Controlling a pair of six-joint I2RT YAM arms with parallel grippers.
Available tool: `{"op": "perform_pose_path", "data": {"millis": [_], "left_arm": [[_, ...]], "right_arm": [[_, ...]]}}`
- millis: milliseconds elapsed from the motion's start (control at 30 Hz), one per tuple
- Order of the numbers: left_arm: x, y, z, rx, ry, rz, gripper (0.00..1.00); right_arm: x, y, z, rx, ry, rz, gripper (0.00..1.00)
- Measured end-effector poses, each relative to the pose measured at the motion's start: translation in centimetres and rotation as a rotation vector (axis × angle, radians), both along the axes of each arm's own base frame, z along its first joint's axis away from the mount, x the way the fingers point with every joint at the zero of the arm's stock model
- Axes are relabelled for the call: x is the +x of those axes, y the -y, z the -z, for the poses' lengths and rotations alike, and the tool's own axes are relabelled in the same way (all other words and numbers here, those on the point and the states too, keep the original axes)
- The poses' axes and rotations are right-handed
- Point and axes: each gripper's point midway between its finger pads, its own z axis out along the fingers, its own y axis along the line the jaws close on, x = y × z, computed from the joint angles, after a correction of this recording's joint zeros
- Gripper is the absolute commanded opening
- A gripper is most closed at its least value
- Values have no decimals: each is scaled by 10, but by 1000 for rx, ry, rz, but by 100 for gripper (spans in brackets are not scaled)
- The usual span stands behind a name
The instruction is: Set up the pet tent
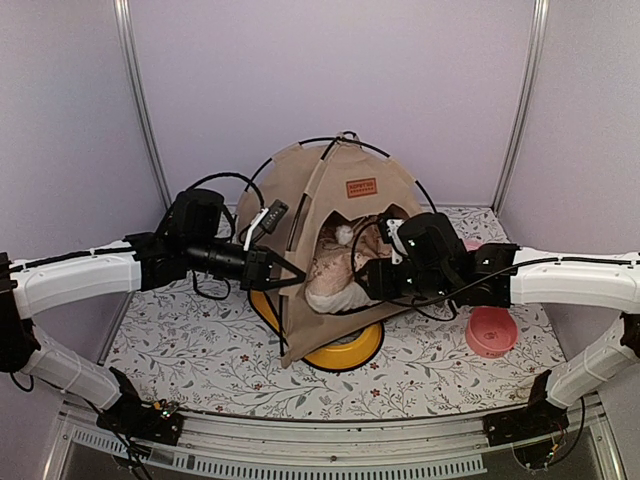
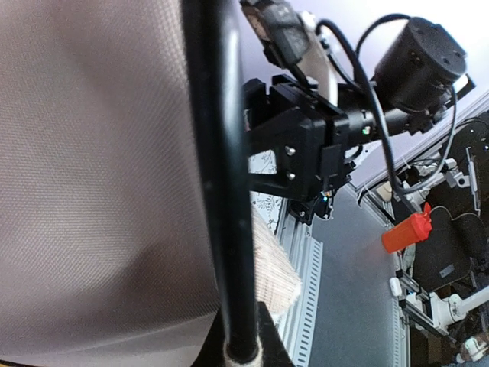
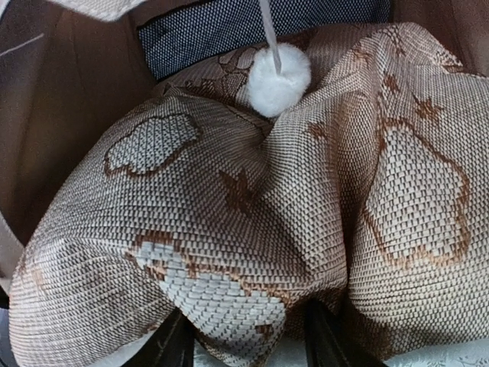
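The tan pet tent [image 1: 335, 185] stands domed at the table's middle, with black poles arched over it and its brown label [image 1: 361, 187] facing front. My left gripper [image 1: 278, 272] is at the tent's left front edge. In the left wrist view a black pole [image 2: 221, 191] runs between its jaws beside tan fabric [image 2: 92, 168], and it looks shut on the pole. My right gripper [image 3: 246, 344] is in the tent's opening, closing on a fold of the patterned cushion [image 3: 229, 191]. The white pompom [image 3: 280, 79] hangs above the cushion.
The yellow bowl tray [image 1: 350, 355] lies partly under the tent's front. A pink bowl [image 1: 490, 330] sits at the right, near my right arm. Lilac walls close in the back and sides. The floral mat [image 1: 200, 350] covers the table.
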Motion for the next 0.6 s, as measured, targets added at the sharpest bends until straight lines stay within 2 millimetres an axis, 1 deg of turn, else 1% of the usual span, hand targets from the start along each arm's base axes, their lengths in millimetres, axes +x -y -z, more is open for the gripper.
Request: {"op": "perform_pose_path", "data": {"millis": [100, 233, 333, 467, 533, 600], "left_arm": [[-6, 3, -5, -21, 4, 34, 0], [-14, 8, -12, -40, 14, 79, 0], [-20, 13, -17, -54, 23, 115, 0], [-21, 14, -21, -62, 32, 128, 0], [-21, 14, -21, -62, 33, 128, 0], [-19, 13, -21, -62, 35, 122, 0]], "right_arm": [[14, -2, -1, 25, 14, 13, 38], [27, -9, -4, 50, 40, 15, 33], [35, -21, -6, 84, 59, -10, 28], [36, -44, -1, 137, 63, -85, 26], [33, -51, 3, 162, 62, -121, 26], [28, -55, 13, 175, 52, -157, 27]]}}
